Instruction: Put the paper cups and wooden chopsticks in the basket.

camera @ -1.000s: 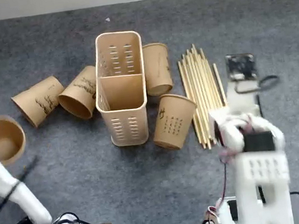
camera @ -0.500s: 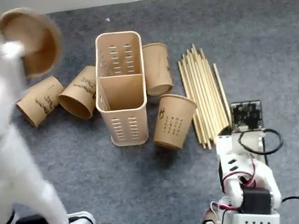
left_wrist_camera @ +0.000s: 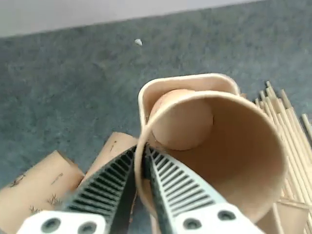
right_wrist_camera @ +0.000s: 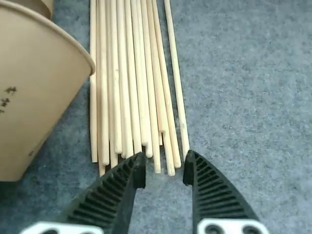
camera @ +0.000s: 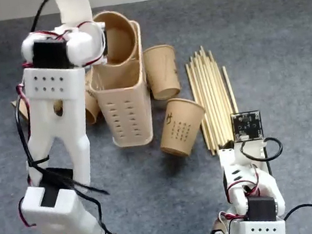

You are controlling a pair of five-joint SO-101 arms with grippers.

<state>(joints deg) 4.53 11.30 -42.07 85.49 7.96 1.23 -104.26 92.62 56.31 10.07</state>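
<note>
Here, in the upper middle of the high view: a paper cup [camera: 117, 36], tilted, mouth towards the camera, at the far end of the basket [camera: 122, 107]. Cannot tell whether already inside. Clamped at the rim by the left gripper [left_wrist_camera: 142, 156], one ribbed finger inside the cup wall and one outside, low and centre in the left wrist view. Just behind the cup there, the basket's rounded rim.

Facing the high camera, the basket's perforated side wall. Just right of it, a second cup [camera: 161, 71] on its side. Below that, a third cup [camera: 180, 126], also on its side, touching the wooden chopsticks [camera: 213, 100]. Dark print on the cups' sides, too small to read. Left of the basket, partly hidden behind the white arm [camera: 58, 125], more cups [camera: 91, 106].

Bundled right of centre, the chopsticks, roughly parallel, running up and down the frame. At their lower ends, the right gripper [right_wrist_camera: 163, 168], fingers apart and gripping nothing, a few stick ends lying between the tips in the right wrist view.

Under everything, grey carpet [camera: 284, 35].
</note>
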